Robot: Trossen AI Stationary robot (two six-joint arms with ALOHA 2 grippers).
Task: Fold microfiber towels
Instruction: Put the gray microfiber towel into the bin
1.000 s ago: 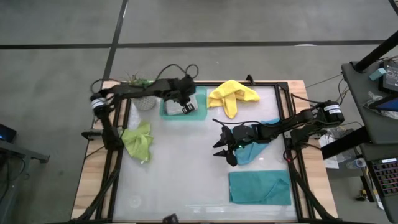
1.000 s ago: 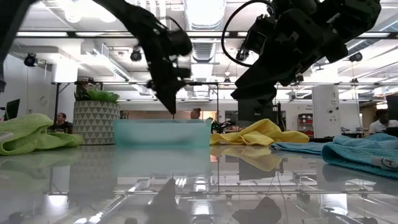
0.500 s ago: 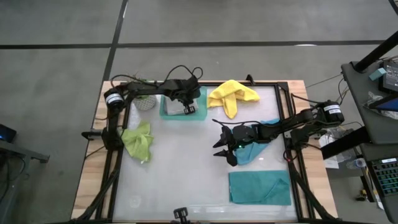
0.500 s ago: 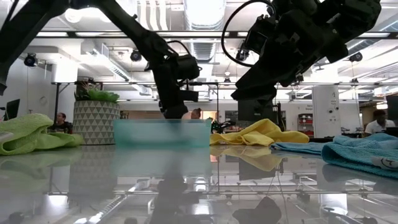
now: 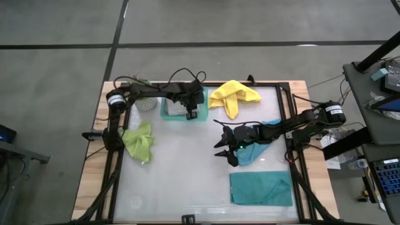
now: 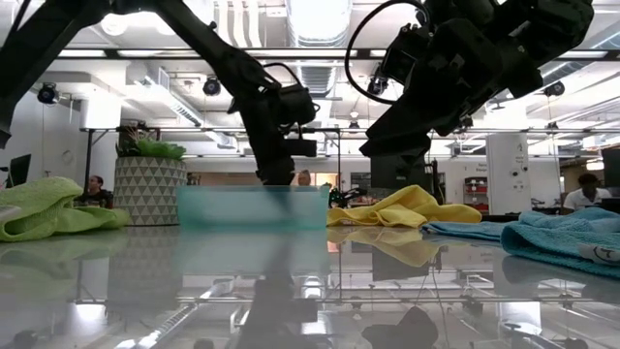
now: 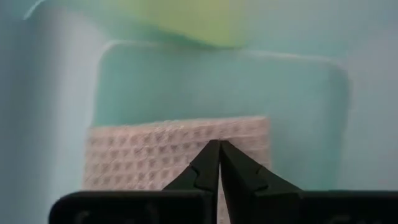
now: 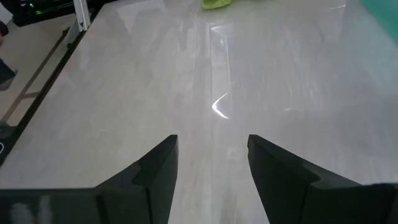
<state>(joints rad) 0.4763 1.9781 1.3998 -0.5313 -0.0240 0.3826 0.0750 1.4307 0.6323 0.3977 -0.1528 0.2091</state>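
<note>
Grey waffle-weave towel (image 7: 177, 155): folded flat, pale, lying inside translucent mint-green rectangular tray (image 5: 169, 114) at table's far edge. Left gripper (image 5: 192, 112): lowered into tray, fingertips pressed together over the towel. Lime green towel (image 5: 139, 140): crumpled, near left edge. Yellow towel (image 5: 232, 95): loosely bunched, just beside tray. Teal towel (image 5: 261, 188): folded rectangle, near corner. Second teal towel (image 5: 255, 152): rumpled, beneath right arm. Right gripper (image 8: 211, 162): fingers apart, nothing between, above glossy white tabletop (image 5: 187, 169).

Glossy counter (image 5: 187, 169) carrying lime towel (image 5: 139, 140), yellow towel (image 5: 232, 95), two teal towels (image 5: 261, 188), mint tray (image 5: 172, 110), potted plant (image 5: 142, 100).
</note>
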